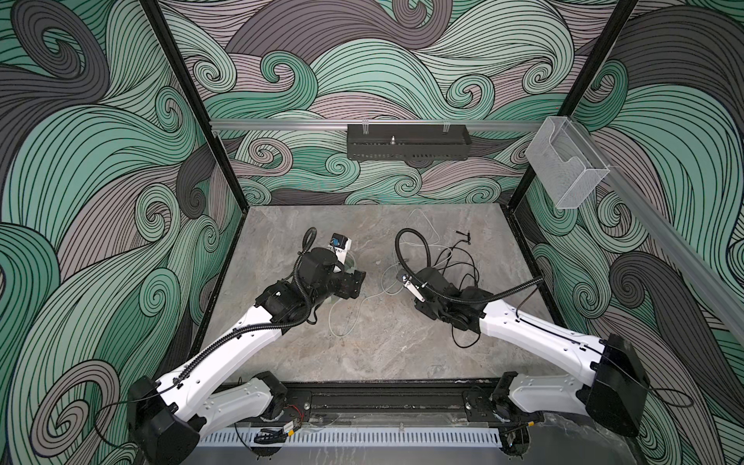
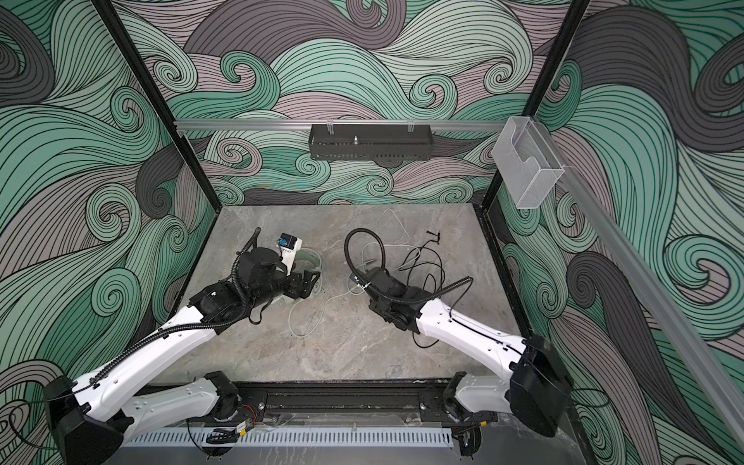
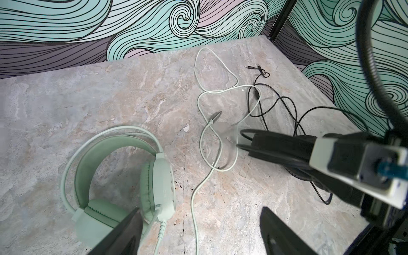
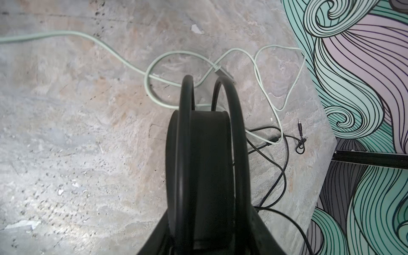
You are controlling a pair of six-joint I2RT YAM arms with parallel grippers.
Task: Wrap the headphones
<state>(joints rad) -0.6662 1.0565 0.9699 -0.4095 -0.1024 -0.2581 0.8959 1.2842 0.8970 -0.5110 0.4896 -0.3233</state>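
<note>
Neither headset is wrapped yet, as I judge it. The green headset (image 3: 123, 176) lies flat on the surface (image 1: 382, 346), left of the middle in both top views and mostly hidden there under my left arm. Its green cable (image 3: 207, 136) trails loose in open loops toward the middle and the upper part of the surface.

My left tool (image 3: 199, 212) stands wide open with nothing in it. It hangs just beside the green ear cup, and the cable runs along the surface between the jaws.

The black headset (image 4: 207, 165) sits right of the middle in the top views. My right tool (image 4: 205, 223) is partly closed around its headband. The fingers are dark against dark there, so I take the grip as likely rather than plain. The black cable (image 4: 284, 181) sprawls in tangled loops beyond it and crosses the green cable in one place, and its plug (image 4: 299, 127) lies near the upper right corner of the surface.

Both cables have yet to be gathered and wound round their headsets, so nearly the whole job is left.
</note>
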